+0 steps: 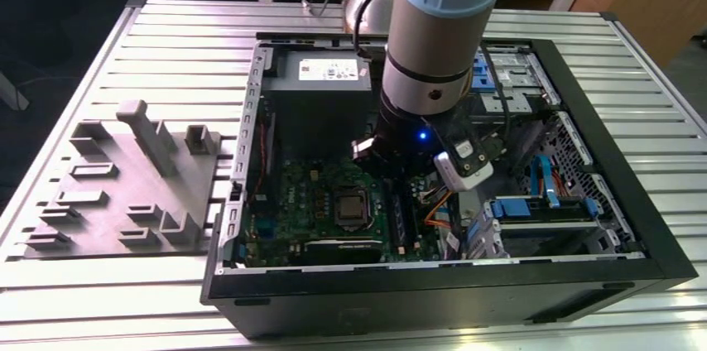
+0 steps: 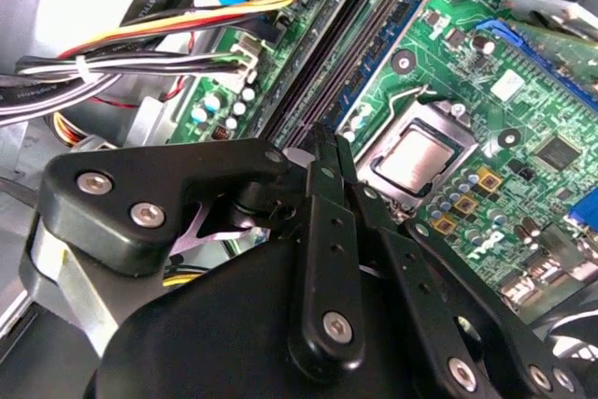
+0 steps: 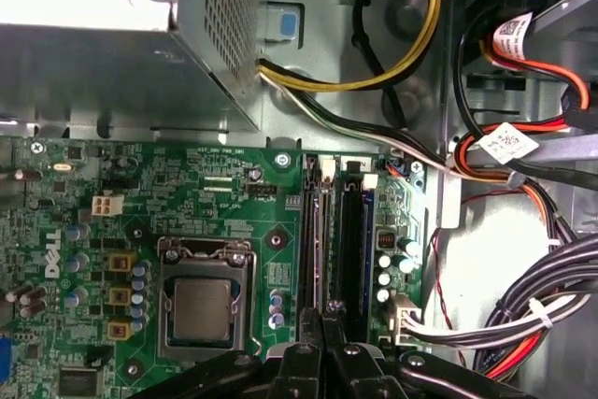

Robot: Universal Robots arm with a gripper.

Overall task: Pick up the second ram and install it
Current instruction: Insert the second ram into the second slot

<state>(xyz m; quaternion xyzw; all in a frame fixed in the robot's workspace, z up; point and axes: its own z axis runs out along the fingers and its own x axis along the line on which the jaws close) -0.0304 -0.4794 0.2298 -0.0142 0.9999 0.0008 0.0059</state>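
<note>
place: robotics workshop | slatted metal bench (image 1: 165, 45) | opened computer case (image 1: 442, 293) (grey jig (image 1: 122, 194) beside it)

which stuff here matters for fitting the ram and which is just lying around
Job: tool, memory slots, motherboard.
Lying about: grey parts holder, power supply, processor, cable bundle.

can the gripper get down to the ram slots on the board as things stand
Probably yes. The gripper hangs right over the ram slots in the first wrist view, nothing lies across them, and the cable bundle sits off to one side.
</note>
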